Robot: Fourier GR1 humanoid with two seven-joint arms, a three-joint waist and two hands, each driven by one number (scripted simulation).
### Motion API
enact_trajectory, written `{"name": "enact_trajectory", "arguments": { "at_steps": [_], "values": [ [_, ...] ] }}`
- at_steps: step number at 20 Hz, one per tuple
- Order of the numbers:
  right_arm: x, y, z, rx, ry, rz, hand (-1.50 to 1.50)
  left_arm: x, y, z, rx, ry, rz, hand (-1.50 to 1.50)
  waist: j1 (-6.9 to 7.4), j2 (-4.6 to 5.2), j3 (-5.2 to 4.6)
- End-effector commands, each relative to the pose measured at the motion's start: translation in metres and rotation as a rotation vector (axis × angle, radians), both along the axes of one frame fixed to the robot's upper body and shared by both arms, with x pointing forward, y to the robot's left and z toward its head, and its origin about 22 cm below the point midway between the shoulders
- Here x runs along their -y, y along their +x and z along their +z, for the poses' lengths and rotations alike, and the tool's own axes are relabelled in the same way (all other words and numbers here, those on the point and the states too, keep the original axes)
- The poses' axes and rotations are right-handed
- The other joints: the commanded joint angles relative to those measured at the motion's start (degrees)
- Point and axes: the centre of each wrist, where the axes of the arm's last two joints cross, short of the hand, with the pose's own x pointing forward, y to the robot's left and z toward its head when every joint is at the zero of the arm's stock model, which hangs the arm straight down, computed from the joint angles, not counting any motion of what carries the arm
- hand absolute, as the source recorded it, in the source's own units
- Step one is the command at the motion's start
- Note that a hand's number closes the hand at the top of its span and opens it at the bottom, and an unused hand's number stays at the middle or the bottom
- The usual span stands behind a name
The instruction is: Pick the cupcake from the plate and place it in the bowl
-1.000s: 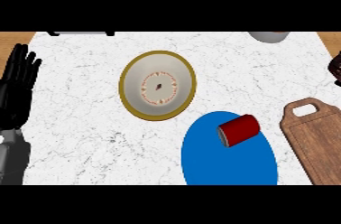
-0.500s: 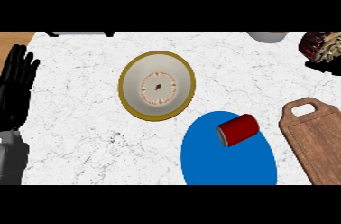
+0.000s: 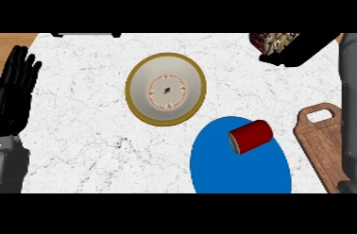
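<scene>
A can (image 3: 250, 136) lies on its side on the upper right part of the blue plate (image 3: 237, 174), right of centre in the lower frame. It reads to me as a short red cylinder. Its long axis runs from lower left to upper right, with the darker flat end facing lower left.

My right hand (image 3: 300, 46) sits in the upper right corner of the frame, so the can lies below it and to its left, well apart. It is still much the nearer hand. I cannot tell how open it is. A speckled red-and-pale patch (image 3: 270, 39) shows at its upper left edge, and I cannot make out what that is, though the hand has hold of it.

The left hand (image 3: 17, 87) rests open at the left edge, fingers up and holding nothing, with the bowl between it and the plate.

The bowl (image 3: 132, 98), gold-rimmed, stands up and left of the plate. Their rims are near each other but look apart. Inside I see only a ring pattern and a small dark mark at the centre. The plate carries the can alone.

A wooden cutting board (image 3: 324, 148) lies along the right edge of the white counter (image 3: 83, 148), just beside the plate. I judge that the right hand should carry the cupcake left to the bowl.
</scene>
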Motion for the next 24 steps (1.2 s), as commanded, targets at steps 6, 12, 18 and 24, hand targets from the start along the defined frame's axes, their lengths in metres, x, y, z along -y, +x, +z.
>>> {"name": "enact_trajectory", "arguments": {
  "at_steps": [6,12,18,24],
  "values": [
    [-0.096,0.010,-0.035,-0.120,-0.078,0.046,1.50,0.001,-0.008,0.008,-0.004,-0.016,-0.030,0.00,0.64,0.18,0.05],
    [-0.140,0.014,-0.086,-0.127,-0.109,0.058,1.50,0.014,0.000,0.002,0.009,-0.002,-0.009,0.00,0.54,0.29,0.06],
    [-0.151,0.030,-0.138,-0.119,-0.240,-0.051,1.50,0.008,-0.004,-0.007,0.018,-0.008,-0.026,0.00,1.09,0.49,0.04],
    [-0.149,0.037,-0.186,-0.283,-0.082,-0.198,-1.50,0.000,0.005,-0.002,0.017,0.008,-0.008,0.00,2.16,0.74,0.05]
  ]
}}
